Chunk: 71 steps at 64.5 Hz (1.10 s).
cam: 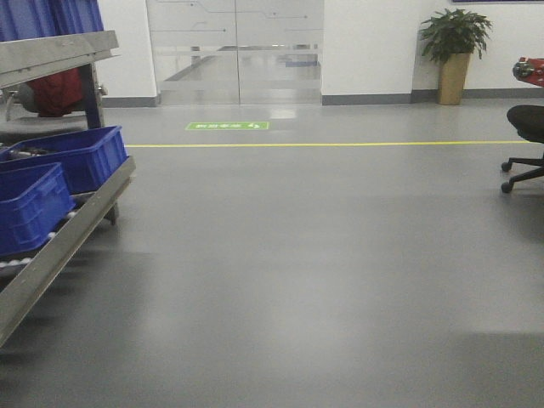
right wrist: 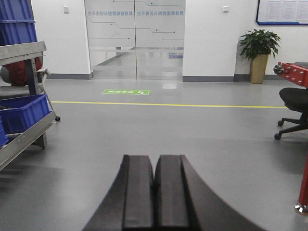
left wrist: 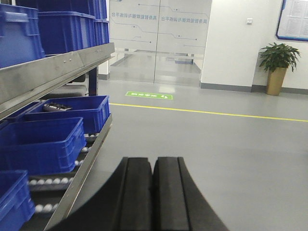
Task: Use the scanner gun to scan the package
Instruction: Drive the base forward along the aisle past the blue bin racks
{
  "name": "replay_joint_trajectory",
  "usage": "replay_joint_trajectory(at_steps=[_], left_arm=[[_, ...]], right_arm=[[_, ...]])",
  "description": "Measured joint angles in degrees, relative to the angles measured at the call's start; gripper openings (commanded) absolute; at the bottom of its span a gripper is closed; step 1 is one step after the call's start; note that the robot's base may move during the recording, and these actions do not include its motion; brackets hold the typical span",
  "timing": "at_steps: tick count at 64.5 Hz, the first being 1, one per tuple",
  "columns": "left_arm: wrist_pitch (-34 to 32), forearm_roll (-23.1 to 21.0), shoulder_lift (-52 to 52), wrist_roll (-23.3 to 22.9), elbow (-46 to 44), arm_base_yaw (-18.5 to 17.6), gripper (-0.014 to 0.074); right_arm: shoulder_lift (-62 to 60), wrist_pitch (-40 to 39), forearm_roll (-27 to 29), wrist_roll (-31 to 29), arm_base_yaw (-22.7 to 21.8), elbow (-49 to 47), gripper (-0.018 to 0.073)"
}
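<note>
**Both pincers empty; package and scanner gun out of view**

The black, flat-padded left pincer (left wrist: 153,168) is shown with its two fingers pressed together and nothing between them. The matching black right pincer (right wrist: 154,166) is likewise closed on nothing. Both are directed level across a smooth grey floor (cam: 297,272) toward frosted glass doors (cam: 238,51).

Neither the package nor the scanner gun is visible in any of the three views, so their position cannot be given.

At the left, rectangular blue plastic crates (left wrist: 45,144) are carried on a sloped grey steel roller surface (left wrist: 53,182). A dark object (left wrist: 57,107) in the farther crate is too small to be identified. A potted green plant (cam: 455,38) and a black office chair (cam: 527,127) are seen at the right, well apart from either pincer.

Handling is judged from the task alone. A scanner gun is expected to be light, rigid and smooth-shelled, and best taken around its handle with the scan window left uncovered. A package is expected to be stiff but crushable, and better steadied by its flat sides than squeezed. The task is judged not yet begun.
</note>
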Motion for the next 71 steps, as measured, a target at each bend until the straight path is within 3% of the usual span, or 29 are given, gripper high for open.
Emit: replay_joint_trajectory(at_steps=[71], left_arm=[[0.0, 0.0, 0.0, 0.0, 0.0, 0.0, -0.0101]], right_arm=[[0.0, 0.0, 0.0, 0.0, 0.0, 0.0, -0.0168]])
